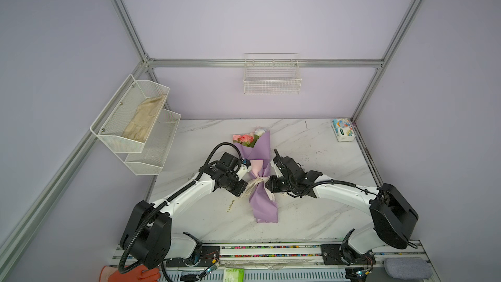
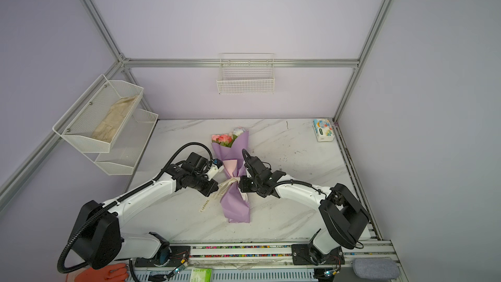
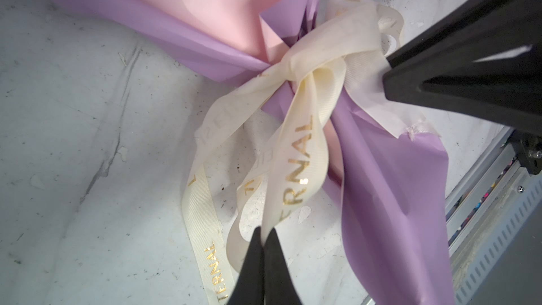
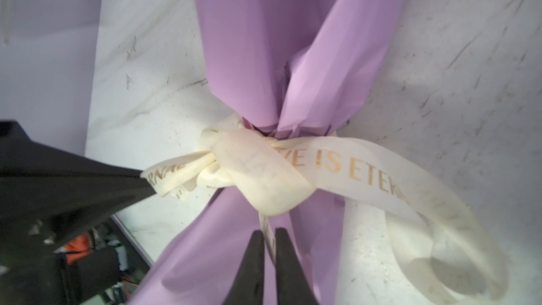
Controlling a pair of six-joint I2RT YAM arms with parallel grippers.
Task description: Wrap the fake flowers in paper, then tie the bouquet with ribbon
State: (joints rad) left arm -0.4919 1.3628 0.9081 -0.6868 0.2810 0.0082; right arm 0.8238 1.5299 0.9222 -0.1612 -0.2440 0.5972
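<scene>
The bouquet of fake flowers lies on the marble table in lilac paper, its pink and white roses at the far end. A cream ribbon with gold letters is knotted round its narrow waist. My left gripper is shut on a ribbon loop on the left of the waist. My right gripper is closing on a thin, edge-on strip of ribbon just right of the knot. Each wrist view shows the opposite gripper's black fingers at the knot.
A tissue pack lies at the table's far right corner. A wire basket hangs on the back wall. White mesh shelves on the left wall hold a beige cloth. An orange glove lies below the front rail.
</scene>
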